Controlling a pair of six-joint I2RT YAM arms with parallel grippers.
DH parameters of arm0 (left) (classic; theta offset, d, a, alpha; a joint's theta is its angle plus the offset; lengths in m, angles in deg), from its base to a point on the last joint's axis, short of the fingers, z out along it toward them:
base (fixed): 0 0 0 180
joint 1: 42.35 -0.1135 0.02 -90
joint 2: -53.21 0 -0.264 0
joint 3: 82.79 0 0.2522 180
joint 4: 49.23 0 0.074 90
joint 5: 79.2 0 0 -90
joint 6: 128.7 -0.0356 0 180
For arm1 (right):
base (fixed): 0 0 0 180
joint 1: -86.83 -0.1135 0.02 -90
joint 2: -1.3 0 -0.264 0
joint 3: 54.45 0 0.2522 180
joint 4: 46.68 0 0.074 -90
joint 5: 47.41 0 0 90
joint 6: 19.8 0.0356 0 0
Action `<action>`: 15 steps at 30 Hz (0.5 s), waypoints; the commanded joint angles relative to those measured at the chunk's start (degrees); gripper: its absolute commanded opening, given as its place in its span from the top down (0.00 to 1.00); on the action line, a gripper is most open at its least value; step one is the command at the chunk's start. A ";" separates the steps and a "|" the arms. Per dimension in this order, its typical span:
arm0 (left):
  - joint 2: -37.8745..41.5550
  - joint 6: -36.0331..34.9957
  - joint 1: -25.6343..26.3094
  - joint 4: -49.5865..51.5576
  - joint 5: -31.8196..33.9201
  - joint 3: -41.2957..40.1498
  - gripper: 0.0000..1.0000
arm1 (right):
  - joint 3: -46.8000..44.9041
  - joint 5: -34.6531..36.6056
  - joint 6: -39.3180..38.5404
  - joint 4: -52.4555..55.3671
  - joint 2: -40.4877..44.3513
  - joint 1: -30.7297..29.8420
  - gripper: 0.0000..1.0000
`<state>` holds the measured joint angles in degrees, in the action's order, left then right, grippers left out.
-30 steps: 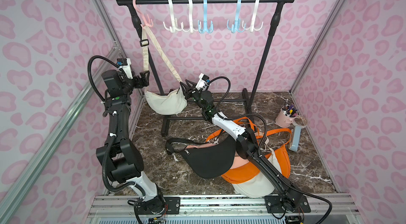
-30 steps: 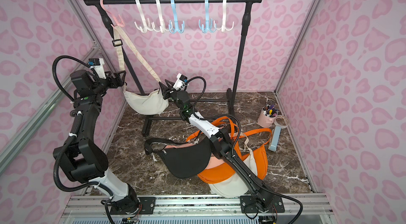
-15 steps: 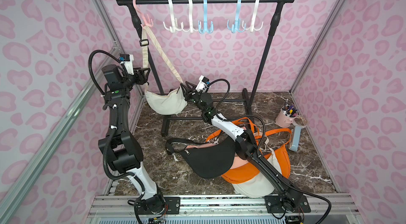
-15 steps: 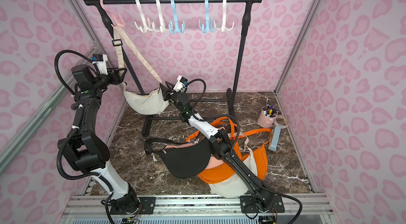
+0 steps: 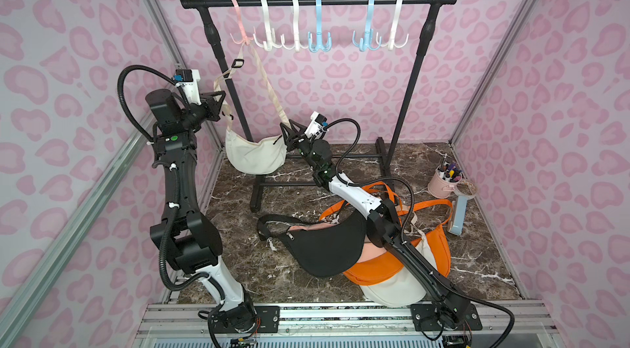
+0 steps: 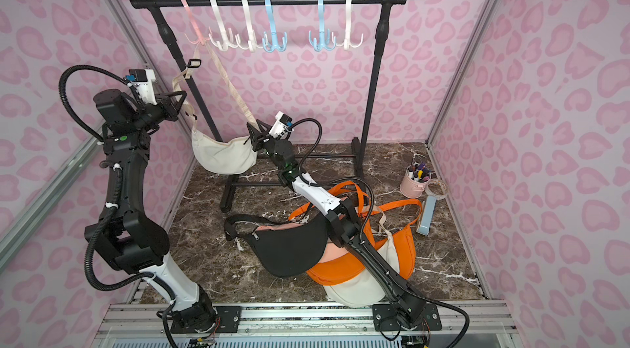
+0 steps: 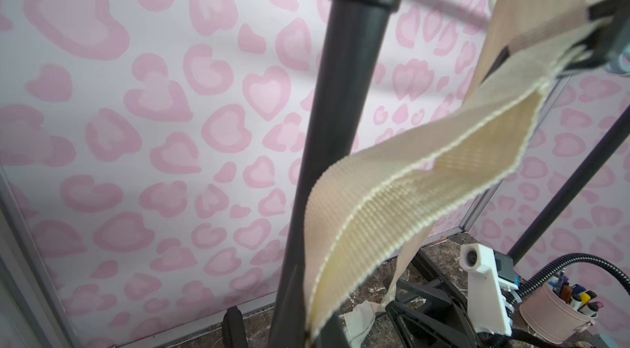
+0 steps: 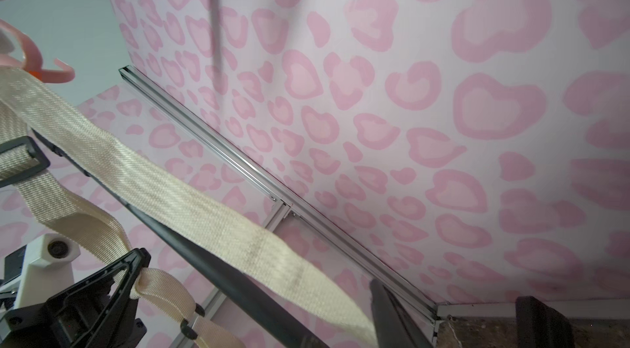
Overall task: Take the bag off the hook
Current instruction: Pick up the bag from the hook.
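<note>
The bag (image 5: pixel 254 155), cream, is seen hanging low beside a post of the rack (image 5: pixel 218 46), its strap (image 5: pixel 264 80) looped over the pink hook (image 5: pixel 242 37). The strap's slack side is pinched tight by the left gripper (image 5: pixel 223 107). The right gripper (image 5: pixel 285 133) is held at the bag's other end, jaws parted, nothing between them.

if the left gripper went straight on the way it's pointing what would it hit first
Probably the black upright post of the clothes rack. The left gripper, shut on the cream woven strap, points at it, and the left wrist view shows the post dead ahead; depth is unclear.
</note>
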<state>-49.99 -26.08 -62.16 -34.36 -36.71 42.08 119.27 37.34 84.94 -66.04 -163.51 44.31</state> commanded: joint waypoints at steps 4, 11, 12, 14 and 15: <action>1.77 8.08 0.25 -3.75 0.03 5.39 0.96 | -0.08 -1.85 -0.65 -1.10 2.82 -0.54 0.55; 3.76 12.24 1.68 -1.10 -1.72 12.11 0.96 | -0.10 -2.91 0.09 -1.17 4.02 -0.96 0.51; 4.36 12.66 1.79 -0.85 -2.06 12.81 0.96 | -0.13 -2.81 0.01 -1.22 4.07 -1.11 0.50; 5.44 13.69 1.87 -0.45 -2.31 14.08 0.96 | -0.08 -2.57 0.05 -1.07 4.06 -1.31 0.49; 5.88 14.49 1.88 -0.69 -2.50 14.66 0.96 | -0.09 -2.57 0.28 -1.06 3.97 -1.38 0.49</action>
<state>-45.40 -14.52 -60.28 -34.51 -37.93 55.17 119.27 35.26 85.01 -66.00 -159.51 43.30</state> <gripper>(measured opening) 0.064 0.511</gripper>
